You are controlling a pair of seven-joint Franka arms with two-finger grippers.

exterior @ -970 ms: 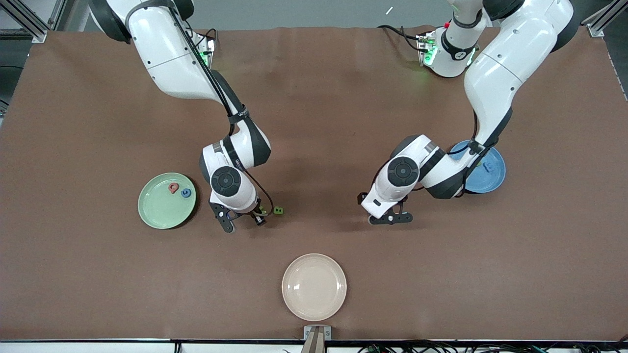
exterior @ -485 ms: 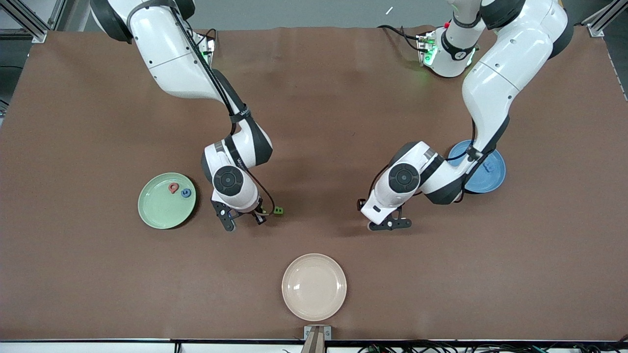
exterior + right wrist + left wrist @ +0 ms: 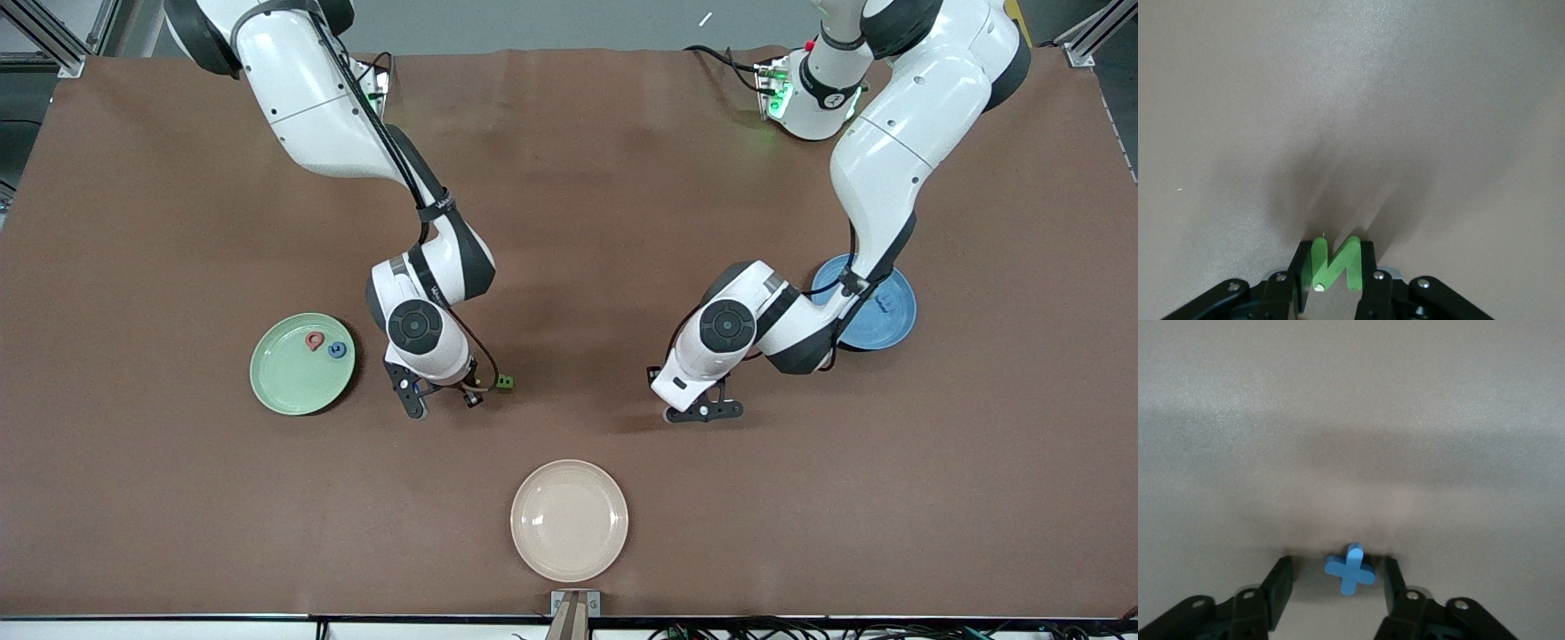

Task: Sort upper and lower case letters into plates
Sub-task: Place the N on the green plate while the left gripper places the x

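My right gripper (image 3: pixel 1333 283) has just clamped shut on the small flat green letter N (image 3: pixel 1335 265), down at the brown table (image 3: pixel 178 498) beside the pale green round plate (image 3: pixel 276 391), while my left gripper (image 3: pixel 1338 587) is still narrowing around the little blue cross-shaped letter (image 3: pixel 1350 568), fingers not yet touching — both pickups nearly secured.

left pincer (image 3: pixel 1337 587) low over brown bench (image 3: pixel 1351 420), blue x-shaped letter (image 3: pixel 1349 568) flat on bench between the two black fingers (image 3: pixel 1278 587), gaps either side, fingers not touching it, soft shadow around it
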